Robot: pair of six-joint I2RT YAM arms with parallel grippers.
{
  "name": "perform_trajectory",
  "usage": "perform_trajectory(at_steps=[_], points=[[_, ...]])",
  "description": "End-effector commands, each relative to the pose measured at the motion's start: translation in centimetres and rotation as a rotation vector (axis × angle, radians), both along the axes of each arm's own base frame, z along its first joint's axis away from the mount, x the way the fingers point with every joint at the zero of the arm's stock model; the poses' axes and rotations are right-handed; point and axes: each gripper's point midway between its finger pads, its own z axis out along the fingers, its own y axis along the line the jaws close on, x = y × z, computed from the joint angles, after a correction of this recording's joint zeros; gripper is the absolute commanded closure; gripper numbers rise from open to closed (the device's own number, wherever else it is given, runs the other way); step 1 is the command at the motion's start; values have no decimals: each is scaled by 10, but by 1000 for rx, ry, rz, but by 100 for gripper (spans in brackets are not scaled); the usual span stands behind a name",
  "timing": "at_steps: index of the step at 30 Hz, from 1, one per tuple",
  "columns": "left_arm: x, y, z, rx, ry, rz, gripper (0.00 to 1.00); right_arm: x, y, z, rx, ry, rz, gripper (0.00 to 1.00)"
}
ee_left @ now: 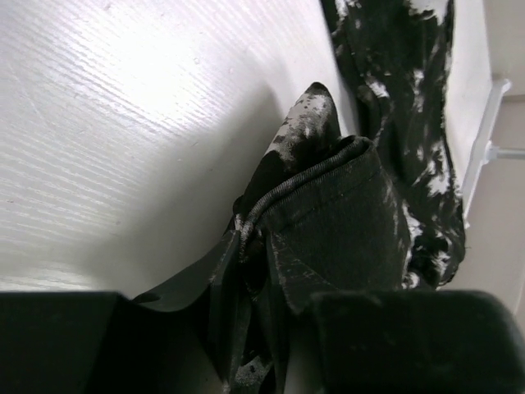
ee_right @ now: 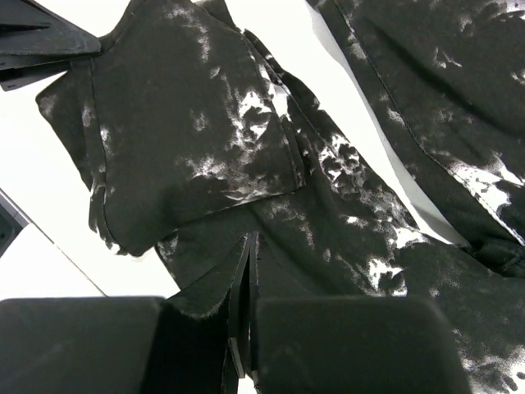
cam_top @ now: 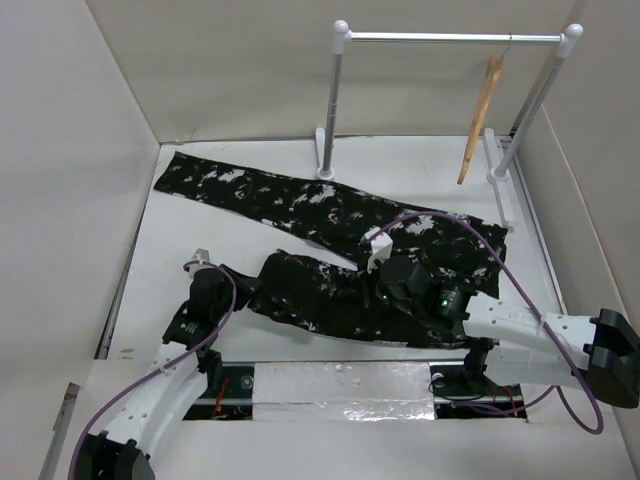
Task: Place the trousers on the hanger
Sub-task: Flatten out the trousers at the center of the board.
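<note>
The black, white-splattered trousers (cam_top: 330, 215) lie spread across the table, one leg reaching to the far left and the other folded nearer to me. My left gripper (cam_top: 225, 275) is partly open around a bunched hem edge of the near leg (ee_left: 328, 205), with fabric between its jaws (ee_left: 246, 246). My right gripper (cam_top: 372, 292) is shut, and its tips (ee_right: 248, 240) are above the flat fabric (ee_right: 205, 123) at the middle of the near leg. No fabric shows between its jaws. The tan wooden hanger (cam_top: 480, 120) hangs by its hook from the rail at the back right.
A white pole rack (cam_top: 450, 38) with ball-topped posts stands at the back, and its feet rest on the table by the trousers. Beige walls close in the left, back and right. A foil-taped strip (cam_top: 340, 385) runs along the near edge between the arm bases.
</note>
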Motion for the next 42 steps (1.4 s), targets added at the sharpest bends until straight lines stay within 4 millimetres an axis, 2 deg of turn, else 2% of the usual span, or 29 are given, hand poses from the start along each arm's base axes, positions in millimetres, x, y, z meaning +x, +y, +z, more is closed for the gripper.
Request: perform_trajectory(at_steps=[1, 2, 4, 9, 12, 16, 21, 24, 25, 27, 28, 31, 32, 33, 34, 36, 37, 38, 39, 40, 42], points=[[10, 1, 14, 18, -48, 0, 81, 5, 6, 14, 46, -28, -18, 93], [11, 1, 14, 22, -51, 5, 78, 5, 5, 15, 47, -27, -22, 88], [12, 1, 14, 27, -57, 1, 73, 4, 4, 14, 45, -25, -24, 85], [13, -1, 9, 22, -46, -8, 72, 5, 3, 13, 40, -25, -30, 84], [12, -1, 6, 23, -35, -11, 73, 5, 3, 12, 37, -24, -26, 84], [15, 1, 15, 34, -63, -3, 84, 4, 5, 11, 36, -17, -20, 87], [18, 9, 27, 77, -91, 21, 81, 5, 5, 7, 34, -20, -25, 90], [22, 14, 35, 111, -108, 33, 77, 6, 5, 5, 30, -16, -28, 81], [23, 15, 38, 119, -115, 34, 73, 6, 5, 5, 31, -14, -31, 79], [24, 16, 38, 129, -113, 32, 72, 5, 4, 3, 31, -9, -33, 74], [24, 16, 37, 131, -110, 29, 82, 5, 3, 2, 27, -8, -38, 74], [23, 16, 41, 122, -116, 36, 100, 9, -8, -1, 9, -11, -92, 74], [22, 17, 43, 124, -115, 36, 100, 14, -15, -1, 7, -12, -130, 73], [22, 17, 48, 128, -128, 35, 100, 24, -26, -2, 8, -3, -189, 72], [24, 17, 68, 121, -179, 38, 100, 28, -35, -6, -4, 12, -218, 71], [21, 24, 83, 143, -202, 57, 100, 40, -52, -3, 28, 25, -271, 65], [22, 26, 110, 141, -267, 67, 100, 43, -60, -6, 33, 35, -295, 59], [19, 33, 117, 164, -269, 92, 100, 48, -69, -6, 45, 40, -330, 55], [17, 38, 128, 179, -285, 108, 100, 56, -87, -2, 73, 47, -404, 50], [15, 44, 159, 195, -349, 128, 100, 59, -98, -3, 83, 52, -444, 45], [4, 68, 186, 260, -379, 218, 100, 64, -123, -10, 99, 67, -548, 32]])
